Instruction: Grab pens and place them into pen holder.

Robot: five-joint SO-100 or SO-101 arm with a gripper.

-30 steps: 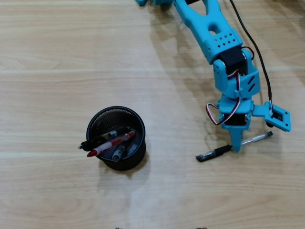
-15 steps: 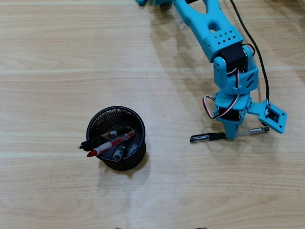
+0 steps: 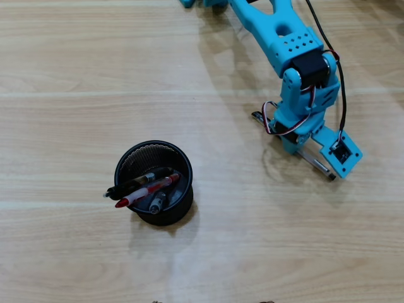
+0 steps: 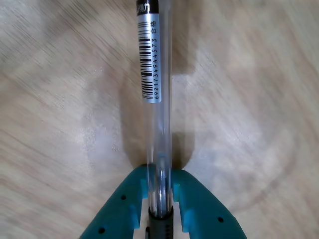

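A black mesh pen holder (image 3: 134,154) stands on the wooden table at lower left in the overhead view. It holds a black pen (image 3: 140,182), a red pen (image 3: 146,191) and a grey pen (image 3: 156,202). My blue gripper (image 3: 297,142) is at the right, low over the table. In the wrist view the gripper (image 4: 160,174) is shut on a clear pen (image 4: 155,74) with a barcode label, the jaws pressing both its sides. The pen's ends stick out from under the gripper in the overhead view (image 3: 320,166).
The blue arm (image 3: 278,31) reaches in from the top edge. The wooden table (image 3: 76,76) lies open between the gripper and the holder.
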